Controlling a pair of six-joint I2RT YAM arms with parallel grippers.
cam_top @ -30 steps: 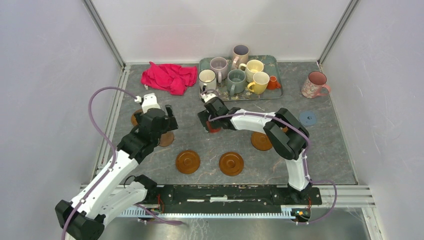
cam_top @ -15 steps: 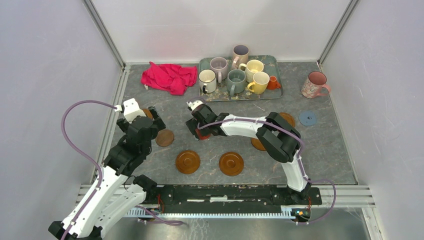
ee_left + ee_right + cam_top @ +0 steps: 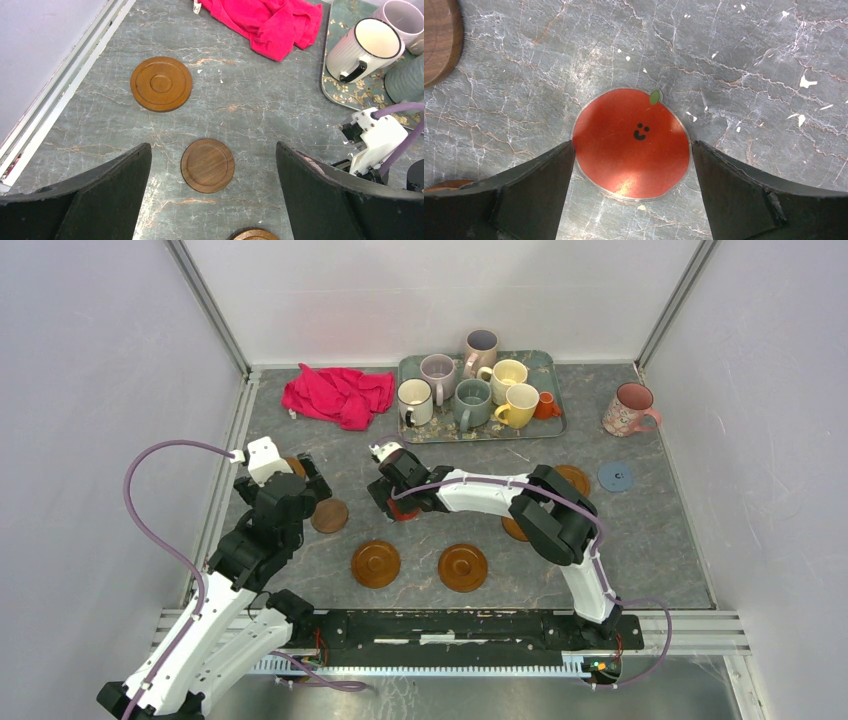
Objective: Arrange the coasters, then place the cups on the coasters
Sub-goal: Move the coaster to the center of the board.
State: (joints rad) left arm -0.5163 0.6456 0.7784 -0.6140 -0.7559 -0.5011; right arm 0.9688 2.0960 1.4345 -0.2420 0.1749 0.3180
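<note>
The red coaster [image 3: 624, 125], with a smiley face and a green leaf, lies flat on the grey table. My right gripper [image 3: 632, 146] is open and straddles it, a finger close against each edge. From above, the right gripper [image 3: 390, 502] covers most of the red coaster [image 3: 405, 512]. My left gripper [image 3: 212, 148] hangs open and empty above the dark brown coaster [image 3: 207, 165], with an amber coaster [image 3: 161, 83] beyond. Two amber coasters [image 3: 375, 563] [image 3: 462, 567] lie near the front. Several cups [image 3: 471, 403] stand on the teal tray [image 3: 500, 432]. A pink floral cup [image 3: 628, 408] stands at the right.
A red cloth [image 3: 338, 395] is bunched at the back left, beside the tray. A blue coaster [image 3: 616, 476] lies at the right, and two more amber coasters [image 3: 573, 478] [image 3: 515, 528] are partly hidden by the right arm. Metal rails line the table's sides.
My left arm has shifted a little to the left, uncovering more of the dark brown coaster. My right gripper has shifted left and nearer, with the red coaster moving along under it.
</note>
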